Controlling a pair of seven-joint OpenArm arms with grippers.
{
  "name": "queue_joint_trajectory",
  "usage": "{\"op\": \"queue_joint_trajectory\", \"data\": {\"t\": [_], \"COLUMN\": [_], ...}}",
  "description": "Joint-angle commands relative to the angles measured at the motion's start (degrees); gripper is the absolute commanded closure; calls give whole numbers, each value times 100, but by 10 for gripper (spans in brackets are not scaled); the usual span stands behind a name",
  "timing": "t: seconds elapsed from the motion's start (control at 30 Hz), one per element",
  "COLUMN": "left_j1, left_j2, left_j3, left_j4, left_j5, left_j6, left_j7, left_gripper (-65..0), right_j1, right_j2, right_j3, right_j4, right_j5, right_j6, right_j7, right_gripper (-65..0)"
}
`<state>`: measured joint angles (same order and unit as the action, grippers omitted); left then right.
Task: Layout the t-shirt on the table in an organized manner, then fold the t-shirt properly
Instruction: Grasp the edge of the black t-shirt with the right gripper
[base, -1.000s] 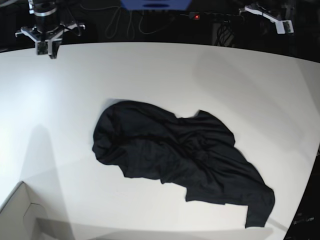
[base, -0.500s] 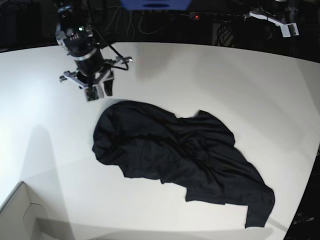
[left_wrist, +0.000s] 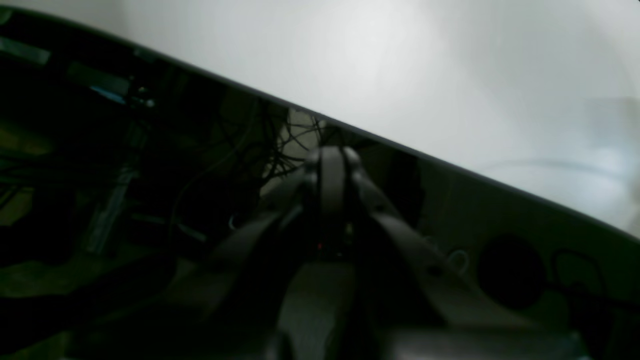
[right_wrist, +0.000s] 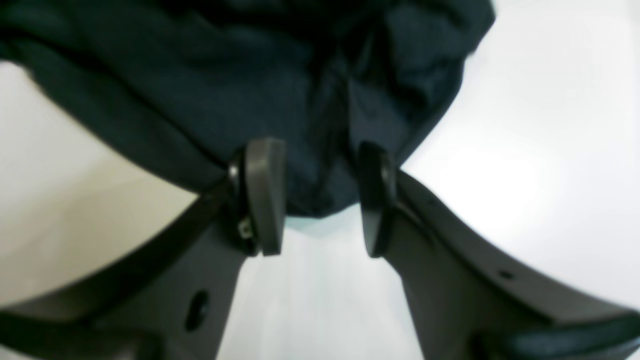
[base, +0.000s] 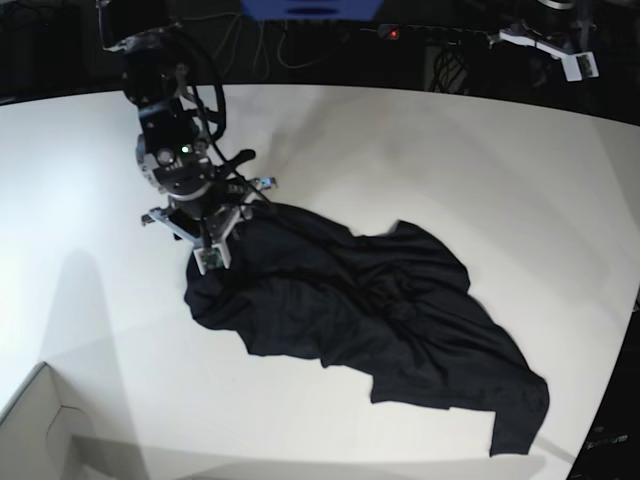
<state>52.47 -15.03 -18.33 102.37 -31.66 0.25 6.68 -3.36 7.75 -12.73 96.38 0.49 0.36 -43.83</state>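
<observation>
The black t-shirt (base: 370, 310) lies crumpled on the white table (base: 450, 150), spread from centre-left to the front right. My right gripper (base: 212, 260) hangs over the shirt's upper-left edge. In the right wrist view this gripper (right_wrist: 320, 200) is open, and the t-shirt (right_wrist: 280, 85) has its rounded edge lying in the gap between the grey fingers (right_wrist: 265, 195); nothing is pinched. My left gripper (base: 578, 65) is raised beyond the table's back right edge. In the left wrist view it (left_wrist: 332, 155) is shut and empty, over dark cables off the table (left_wrist: 400, 60).
A pale box corner (base: 40, 430) sits at the front left. Behind the table's curved back edge there are dark cables, a red light (base: 394, 34) and a blue object (base: 310, 8). The shirt's lower right corner reaches close to the table's right edge.
My right arm has come from the back left corner down to the shirt's upper-left edge, and its jaws have opened. The left arm has barely moved. The shirt lies as before.
</observation>
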Motion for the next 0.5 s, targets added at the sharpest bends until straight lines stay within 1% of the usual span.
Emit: {"op": "queue_joint_trajectory", "data": {"t": [0.0,0.07,0.17,0.2,0.27,0.37,0.4,0.47], "left_j1": [-20,-56,-170,-284,-451,-732,-803,-943], "left_j2": [-31,39,92,100,109,136,188,347], "left_j3": [-35,-35,-35,-44,-44,-79,-132,-308], "left_j4": [80,80,133,212,361,546,581,660], "left_j5": [-21,-21,-21,-21,-21,-21,-21,-12], "left_j6": [-3,-3,-30,-30,-30,-3,-3,-30], "left_j7": [-136,-127,145,330,814,1411,1508,1640], "left_gripper": [0,0,-15,-34,-98,-228,-250,-262], "right_j1": [138,173,190,190,243,261,261,234], "right_j2": [21,21,21,12,12,3,3,-14], "right_j3": [100,196,442,460,504,495,495,504], "right_j4": [11,-60,-165,-244,-420,-631,-658,-658], "right_j5": [-45,-45,-45,-45,-45,-45,-45,-36], "right_j6": [-14,-14,-14,-14,-14,-14,-14,-14], "right_j7": [115,115,80,80,80,98,106,106], "right_gripper": [-245,-245,-245,-245,-246,-259,-269,-287]}}
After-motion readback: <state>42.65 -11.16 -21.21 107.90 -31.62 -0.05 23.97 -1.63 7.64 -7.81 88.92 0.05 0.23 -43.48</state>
